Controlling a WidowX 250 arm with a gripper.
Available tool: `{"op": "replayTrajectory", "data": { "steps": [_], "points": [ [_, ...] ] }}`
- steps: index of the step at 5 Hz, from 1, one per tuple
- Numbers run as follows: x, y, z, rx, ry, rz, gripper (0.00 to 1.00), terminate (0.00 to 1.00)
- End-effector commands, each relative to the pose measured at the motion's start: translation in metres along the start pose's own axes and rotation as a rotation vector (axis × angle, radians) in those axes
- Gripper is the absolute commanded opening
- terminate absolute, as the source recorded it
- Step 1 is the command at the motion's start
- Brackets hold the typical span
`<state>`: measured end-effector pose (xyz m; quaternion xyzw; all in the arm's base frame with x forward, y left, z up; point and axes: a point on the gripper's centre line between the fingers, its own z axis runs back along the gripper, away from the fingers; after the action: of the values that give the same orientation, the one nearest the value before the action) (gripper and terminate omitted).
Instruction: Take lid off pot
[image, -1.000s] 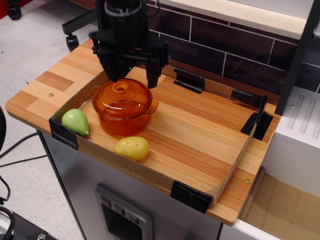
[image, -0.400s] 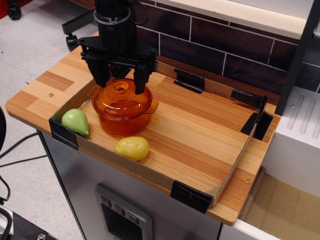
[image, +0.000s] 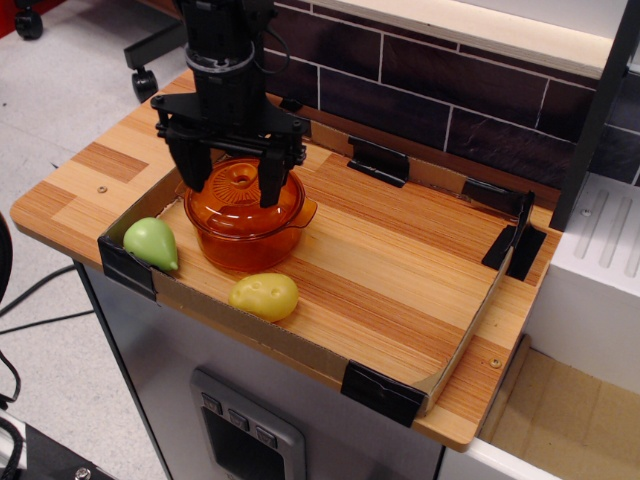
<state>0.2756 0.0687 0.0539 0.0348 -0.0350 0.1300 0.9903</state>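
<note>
The translucent orange pot (image: 243, 238) stands at the left of the wooden tray. The domed orange lid (image: 238, 190) sits on it, with its ringed knob (image: 241, 180) at the centre. My black gripper (image: 229, 185) hangs straight over the lid, open, with one finger (image: 186, 168) left of the knob and the other finger (image: 271, 181) right of it. The fingertips reach down to about the lid's surface. Neither finger touches the knob.
A green pear-shaped object (image: 152, 243) lies left of the pot at the tray corner. A yellow object (image: 264, 296) lies in front of the pot. The tray has a low cardboard rim (image: 300, 345) with black corner clips. A dark brick wall stands behind.
The gripper has moved left and down, from behind the pot to straddling the lid's knob. The pot and lid have not moved.
</note>
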Motion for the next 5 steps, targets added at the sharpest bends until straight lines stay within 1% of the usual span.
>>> {"op": "replayTrajectory", "data": {
  "steps": [1,2,3,4,5],
  "points": [
    [0.006,0.004,0.009,-0.004,-0.032,0.006,0.0,0.0],
    [0.007,0.006,0.013,-0.007,-0.038,0.01,0.0,0.0],
    [0.013,0.011,0.025,-0.006,-0.045,0.038,0.0,0.0],
    [0.021,0.017,0.043,0.004,-0.112,0.1,0.0,0.0],
    [0.029,0.02,0.059,0.002,-0.148,0.16,0.0,0.0]
  ]
}}
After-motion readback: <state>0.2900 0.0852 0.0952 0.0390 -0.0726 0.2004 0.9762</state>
